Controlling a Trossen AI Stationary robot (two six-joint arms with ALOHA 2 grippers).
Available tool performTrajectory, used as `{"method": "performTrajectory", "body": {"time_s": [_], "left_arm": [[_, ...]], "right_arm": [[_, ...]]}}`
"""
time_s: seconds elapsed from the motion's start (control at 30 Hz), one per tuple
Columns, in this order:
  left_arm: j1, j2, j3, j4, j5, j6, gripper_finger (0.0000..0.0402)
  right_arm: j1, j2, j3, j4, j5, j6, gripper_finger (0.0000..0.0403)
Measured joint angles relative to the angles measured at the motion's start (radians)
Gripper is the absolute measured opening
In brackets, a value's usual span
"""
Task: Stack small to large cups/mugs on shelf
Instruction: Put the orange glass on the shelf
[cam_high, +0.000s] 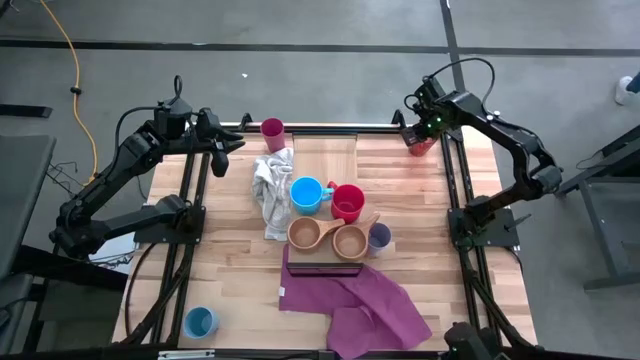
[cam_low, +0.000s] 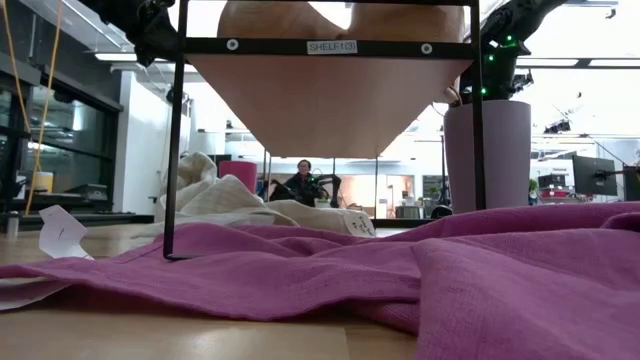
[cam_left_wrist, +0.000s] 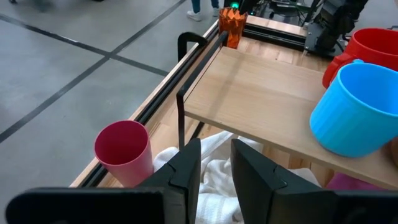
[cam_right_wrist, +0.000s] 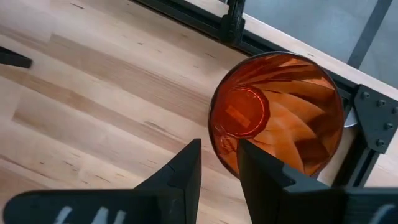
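High view: right gripper (cam_high: 418, 128) sits over the orange-red tumbler (cam_high: 421, 141) at the table's 1 o'clock corner; fingers a narrow gap apart beside its rim, not pinching it, so I'd judge it's lining up a pick. Left gripper (cam_high: 228, 143) waits at 11 o'clock by the magenta tumbler (cam_high: 272, 131), fingers slightly apart, empty. Blue mug (cam_high: 306, 194), red mug (cam_high: 347, 202) and two wooden cups (cam_high: 303, 233) crowd the shelf (cam_high: 325, 155) mid-table; lavender tumbler (cam_high: 379, 237) just beside; second blue mug (cam_high: 200, 322) stranded at 7 o'clock, likely sorted later
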Motion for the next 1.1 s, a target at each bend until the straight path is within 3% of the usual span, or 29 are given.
{"method": "performTrajectory", "body": {"time_s": [0.87, 1.1], "left_arm": [[0.000, 0.000, 0.000, -0.003, 0.013, -0.006, 0.0076], [0.000, 0.000, 0.000, -0.006, 0.013, -0.006, 0.0076]], "right_arm": [[-0.003, 0.143, 0.001, 0.015, 0.002, -0.018, 0.0091], [-0.004, 0.152, 0.001, 0.034, 0.021, -0.031, 0.0057]]}}
